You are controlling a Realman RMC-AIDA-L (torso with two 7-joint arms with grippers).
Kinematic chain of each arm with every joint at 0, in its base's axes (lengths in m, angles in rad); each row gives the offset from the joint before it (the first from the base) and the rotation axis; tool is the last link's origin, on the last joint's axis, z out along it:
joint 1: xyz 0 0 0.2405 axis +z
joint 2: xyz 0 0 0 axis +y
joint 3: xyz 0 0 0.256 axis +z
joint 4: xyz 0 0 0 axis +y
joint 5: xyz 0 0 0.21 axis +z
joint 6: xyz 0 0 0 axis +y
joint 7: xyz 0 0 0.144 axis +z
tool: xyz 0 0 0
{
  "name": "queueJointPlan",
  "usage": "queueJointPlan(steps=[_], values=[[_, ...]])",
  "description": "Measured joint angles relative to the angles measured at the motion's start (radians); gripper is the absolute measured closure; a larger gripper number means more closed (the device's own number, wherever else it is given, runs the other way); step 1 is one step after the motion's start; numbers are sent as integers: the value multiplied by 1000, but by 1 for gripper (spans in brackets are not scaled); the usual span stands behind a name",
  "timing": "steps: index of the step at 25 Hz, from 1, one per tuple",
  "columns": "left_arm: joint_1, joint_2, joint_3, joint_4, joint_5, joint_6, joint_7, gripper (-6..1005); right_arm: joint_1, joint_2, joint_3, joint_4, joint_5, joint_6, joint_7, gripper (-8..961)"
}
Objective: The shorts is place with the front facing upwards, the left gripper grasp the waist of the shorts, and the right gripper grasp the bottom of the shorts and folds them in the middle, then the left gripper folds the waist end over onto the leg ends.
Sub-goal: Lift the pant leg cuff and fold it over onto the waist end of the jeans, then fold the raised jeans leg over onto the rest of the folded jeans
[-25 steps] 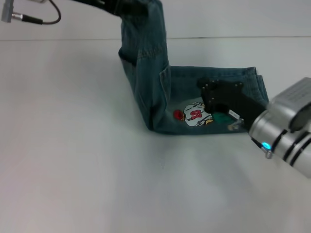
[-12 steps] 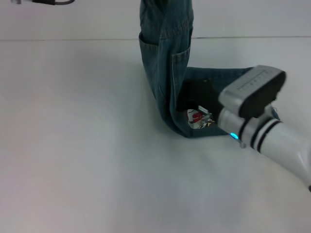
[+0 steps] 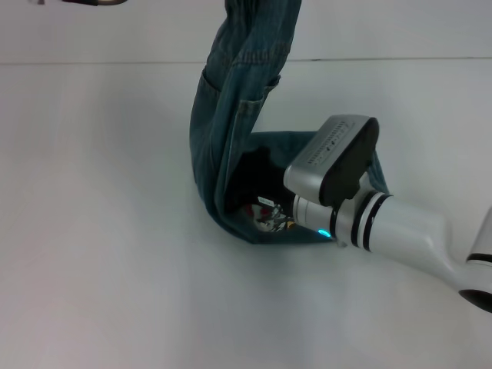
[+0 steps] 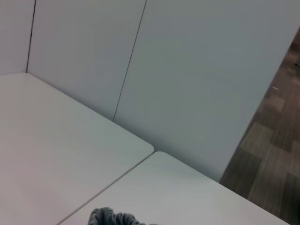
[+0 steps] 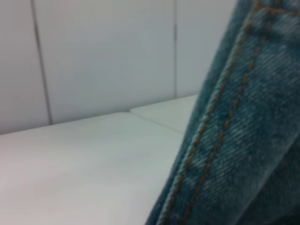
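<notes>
- The shorts [image 3: 231, 146] lie partly on the white tabletop [image 3: 100, 231]; one end rises steeply and leaves the head view at the top edge.
- The lower part stays flat on the tabletop, and a cartoon patch [image 3: 269, 217] peeks out at the fold.
- The right arm [image 3: 361, 207] reaches in low over the flat part; its gripper is hidden behind the wrist, so I cannot tell how its fingers stand.
- The left gripper is out of sight above, probably holding the raised end.
- The right wrist view shows denim close up, with orange stitching [image 5: 206, 145].
</notes>
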Motion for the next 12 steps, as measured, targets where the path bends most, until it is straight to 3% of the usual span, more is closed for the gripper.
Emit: queueJointPlan(steps=[5,12], values=[[10,-5,0,-16,-1,0,1,919,-6,-5,88,4,-122,42,33,908],[40,-18,5,-54,0,-14,32,918,-120,-19,103,-150,-136,-26,206,900]])
